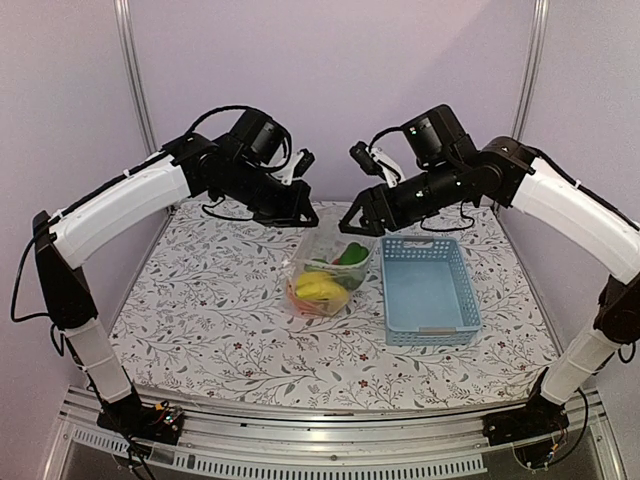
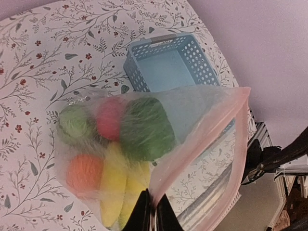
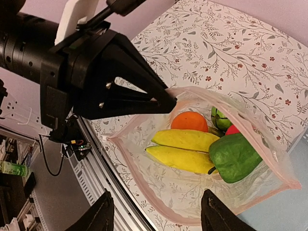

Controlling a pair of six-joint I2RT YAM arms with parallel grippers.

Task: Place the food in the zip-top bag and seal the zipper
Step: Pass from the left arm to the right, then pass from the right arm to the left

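Zip-top bag (image 3: 139, 144) lies just left of the blue basket (image 1: 430, 290), along its long left wall, on the floral table cloth (image 1: 200, 310). The bag's mouth end is level with the basket's far rim. The loaded end is about level with mid-basket.

Left gripper (image 2: 151, 204): fingers pinched tight together on the bag's mouth rim, clamping the pink zipper (image 2: 199, 139) strip. In the top view it sits up and left of the basket's far-left corner and holds that rim raised.

Right gripper (image 3: 157, 192): jaws wide apart, nothing clamped. It hangs just above and left of the basket's far-left corner, facing the left gripper across the bag mouth. In the right wrist view the near rim of the mouth runs across between its two fingers (image 3: 98, 216). Can't tell if either pad touches the plastic.

The zipper is unsealed: the two rims are well apart and the mouth gapes. I can't pick out the tab.

All the food (image 1: 322, 288) I can see is inside the bag, on the basket's left:
- two yellow bananas (image 3: 183, 149) side by side
- orange piece (image 3: 190, 121) touching the bananas
- dark green pepper-like piece (image 3: 236, 156), the piece nearest the basket, against the bananas
- light green round piece (image 3: 220, 118) and red piece (image 3: 232, 129), deeper in and partly hidden behind the pepper

Can't tell whether the bag's loaded end rests on the cloth or hangs just off it.
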